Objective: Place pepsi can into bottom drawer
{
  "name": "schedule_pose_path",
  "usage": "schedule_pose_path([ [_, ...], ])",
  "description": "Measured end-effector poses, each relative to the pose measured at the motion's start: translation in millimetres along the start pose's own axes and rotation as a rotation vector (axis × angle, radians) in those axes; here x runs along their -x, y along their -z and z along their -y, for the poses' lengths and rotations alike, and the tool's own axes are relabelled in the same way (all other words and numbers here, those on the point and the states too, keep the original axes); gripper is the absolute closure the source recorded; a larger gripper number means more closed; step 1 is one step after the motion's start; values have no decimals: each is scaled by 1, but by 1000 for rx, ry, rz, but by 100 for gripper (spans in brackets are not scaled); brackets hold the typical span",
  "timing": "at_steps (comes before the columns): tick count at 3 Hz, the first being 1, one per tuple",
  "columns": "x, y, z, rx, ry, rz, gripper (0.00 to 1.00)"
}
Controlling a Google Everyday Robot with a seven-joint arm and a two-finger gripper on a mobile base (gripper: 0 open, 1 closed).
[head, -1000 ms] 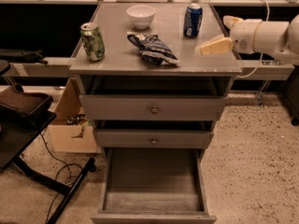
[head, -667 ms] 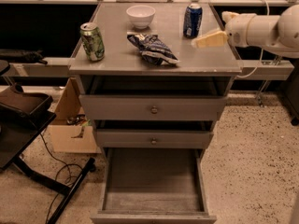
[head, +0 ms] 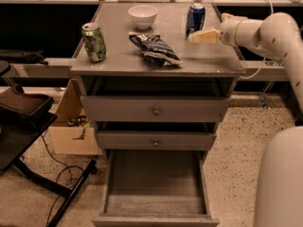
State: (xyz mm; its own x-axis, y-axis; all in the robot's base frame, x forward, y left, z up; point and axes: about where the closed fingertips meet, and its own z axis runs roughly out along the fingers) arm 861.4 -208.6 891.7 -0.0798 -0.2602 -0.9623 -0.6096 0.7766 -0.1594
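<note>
At one o'clock on the table (head: 118, 53) the pepsi can (head: 195, 18) stands upright. The gripper (head: 204, 36) is just beside it, at its five o'clock; it is open. I judge the can light, stiff and slippery, so best taken around the middle.

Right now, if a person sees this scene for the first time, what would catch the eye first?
The pale two-finger gripper reaches in from the right over the grey cabinet top, its tip beside the small dark blue pepsi can at the back right. Below, the deep grey bottom drawer stands pulled out. A green-and-white soda can stands near the left edge.
</note>
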Motion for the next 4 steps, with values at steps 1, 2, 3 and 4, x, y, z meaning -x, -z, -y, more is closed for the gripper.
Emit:
schedule_pose_path([
  [1, -5, -25, 19, -36, -19, 35, 0],
  [2, -3, -50, 31, -58, -31, 57, 0],
  [3, 4, -70, 37, -67, -51, 78, 3],
  [4, 8, -78, 37, -64, -69, 92, 26],
])
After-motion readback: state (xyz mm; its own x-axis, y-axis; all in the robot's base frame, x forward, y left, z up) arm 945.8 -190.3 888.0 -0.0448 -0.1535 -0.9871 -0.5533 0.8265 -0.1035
